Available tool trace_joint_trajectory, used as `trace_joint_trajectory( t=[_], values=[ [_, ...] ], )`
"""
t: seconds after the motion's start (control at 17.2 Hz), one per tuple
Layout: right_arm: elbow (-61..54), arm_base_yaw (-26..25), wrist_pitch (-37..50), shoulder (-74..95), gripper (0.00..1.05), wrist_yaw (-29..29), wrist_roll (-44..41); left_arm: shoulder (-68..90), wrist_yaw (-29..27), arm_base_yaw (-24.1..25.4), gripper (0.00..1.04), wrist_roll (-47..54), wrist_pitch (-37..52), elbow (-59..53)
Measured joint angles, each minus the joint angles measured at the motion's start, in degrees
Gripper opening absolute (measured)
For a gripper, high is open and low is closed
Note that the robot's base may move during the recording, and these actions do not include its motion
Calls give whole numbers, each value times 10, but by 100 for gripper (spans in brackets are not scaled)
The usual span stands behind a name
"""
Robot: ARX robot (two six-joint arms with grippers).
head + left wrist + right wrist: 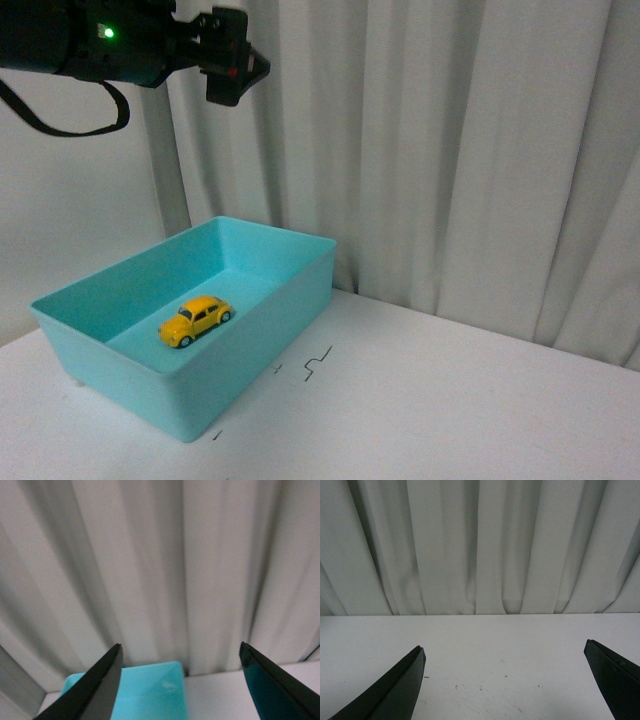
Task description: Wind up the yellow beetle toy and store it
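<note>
toy: the small glossy yellow beetle toy car (196, 320) sits on its wheels on the floor of the open teal plastic bin (290, 300), about mid-floor and not touching any wall.
bin: it stands on the left part of the white worktop (450, 400), close to the pale pleated curtain (450, 150).
left pincer: your left pincer (180, 649) is released, with the fingers spread wide and nothing between them. In the front view it hangs high up, above the bin's far end.
right pincer: your right pincer (505, 647) is released too and holding nothing. Its own camera shows only bare worktop and curtain, and the front view doesn't show that arm at all.
which way: from the left pincer the toy is well below and a bit back toward the robot. The left wrist camera catches only a strip of the bin, no car.
long axis: the car lies diagonally in the front view, near-left to far-right, roughly parallel to the bin wall behind it. The nose looks to be at the near-left end.
nearer arm: left, I'd say, since it's over the bin.
where you're at: the toy looks stored. I can't tell from here whether it got wound.
if you regrasp: come straight down and close across the car's short width, keeping clear of the walls.
</note>
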Motion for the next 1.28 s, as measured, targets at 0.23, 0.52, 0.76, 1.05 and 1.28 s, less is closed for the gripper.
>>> trace_joint_trajectory(
  t=[0.23,0.52,0.76,1.05,1.28],
  values=[
    [0,0,0,0,98,0,0,-157,-64,-55,22,-95,106,-231],
    [0,0,1,0,98,0,0,-251,-97,-91,2,-104,120,-332],
    [0,0,0,0,98,0,0,-290,-128,-132,2,-105,107,-367],
    [0,0,0,0,98,0,0,-331,-135,-128,2,-105,94,-386],
    [0,0,0,0,98,0,0,-410,-134,-128,2,-105,44,-420]
  ],
)
